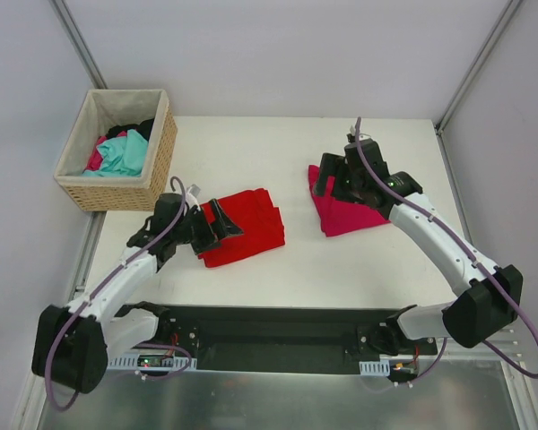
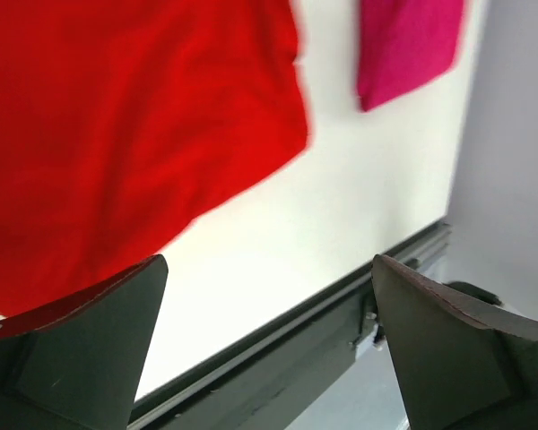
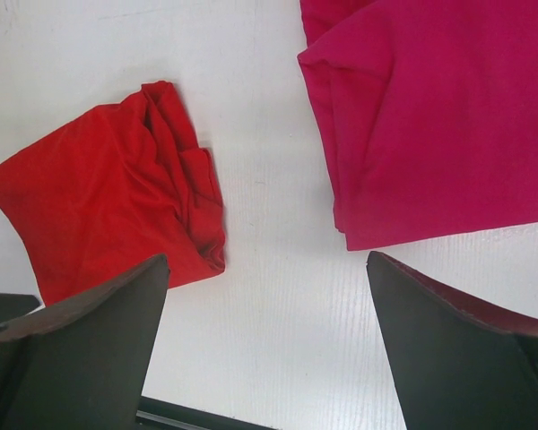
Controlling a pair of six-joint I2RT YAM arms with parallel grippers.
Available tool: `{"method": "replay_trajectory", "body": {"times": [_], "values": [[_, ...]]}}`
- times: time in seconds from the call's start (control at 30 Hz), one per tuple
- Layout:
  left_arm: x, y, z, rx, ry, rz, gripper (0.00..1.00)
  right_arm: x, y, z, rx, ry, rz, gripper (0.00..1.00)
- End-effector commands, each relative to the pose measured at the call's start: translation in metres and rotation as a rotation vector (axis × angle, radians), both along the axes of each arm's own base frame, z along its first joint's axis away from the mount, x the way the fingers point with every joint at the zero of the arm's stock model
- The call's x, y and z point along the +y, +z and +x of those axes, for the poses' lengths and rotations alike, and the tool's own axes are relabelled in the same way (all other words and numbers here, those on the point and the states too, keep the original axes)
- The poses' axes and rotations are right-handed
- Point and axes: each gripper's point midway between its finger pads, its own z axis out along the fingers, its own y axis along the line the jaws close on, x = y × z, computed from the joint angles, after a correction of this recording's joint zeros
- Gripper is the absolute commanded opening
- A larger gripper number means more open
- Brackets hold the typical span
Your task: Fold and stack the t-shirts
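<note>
A folded bright red t-shirt (image 1: 247, 227) lies on the white table left of centre; it also shows in the left wrist view (image 2: 134, 134) and the right wrist view (image 3: 117, 193). A folded magenta-pink t-shirt (image 1: 345, 215) lies apart from it to the right, and shows in the right wrist view (image 3: 439, 116) and the left wrist view (image 2: 403, 45). My left gripper (image 1: 217, 224) is open and empty at the red shirt's left edge. My right gripper (image 1: 334, 179) is open and empty above the pink shirt's far left part.
A wicker basket (image 1: 157, 152) with a white liner stands at the back left, holding teal, pink and dark cloth. The dark base rail (image 1: 278, 336) runs along the table's near edge. Grey walls close in both sides.
</note>
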Motion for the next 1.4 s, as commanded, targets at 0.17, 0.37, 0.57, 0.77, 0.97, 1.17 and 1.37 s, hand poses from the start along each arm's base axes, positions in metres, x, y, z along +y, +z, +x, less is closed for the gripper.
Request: {"method": "replay_trajectory", "body": {"times": [0.17,0.37,0.57,0.77,0.97,1.17,1.37], "values": [[0.028,0.036,-0.035,-0.001,0.124,0.032,0.99,0.006,0.005,0.003,-0.038,0.009,0.021,0.97],[0.046,-0.006,-0.051,0.118,0.241,0.091,0.97,0.008,0.004,0.005,-0.04,0.019,0.019,0.97],[0.06,-0.047,-0.061,0.221,0.319,0.159,0.93,0.007,0.007,0.006,-0.05,0.025,0.01,0.96],[0.071,-0.063,-0.056,0.222,0.369,0.21,0.93,0.005,0.006,0.008,-0.052,0.028,0.005,0.96],[0.07,-0.084,-0.044,0.227,0.379,0.207,0.93,0.001,0.006,0.008,-0.057,0.026,0.003,0.97],[0.071,-0.095,-0.036,0.213,0.386,0.202,0.93,-0.008,0.005,0.007,-0.054,0.015,-0.005,0.97],[0.073,-0.102,-0.037,0.226,0.39,0.209,0.92,-0.011,0.003,0.007,-0.048,0.006,-0.009,0.96]]}}
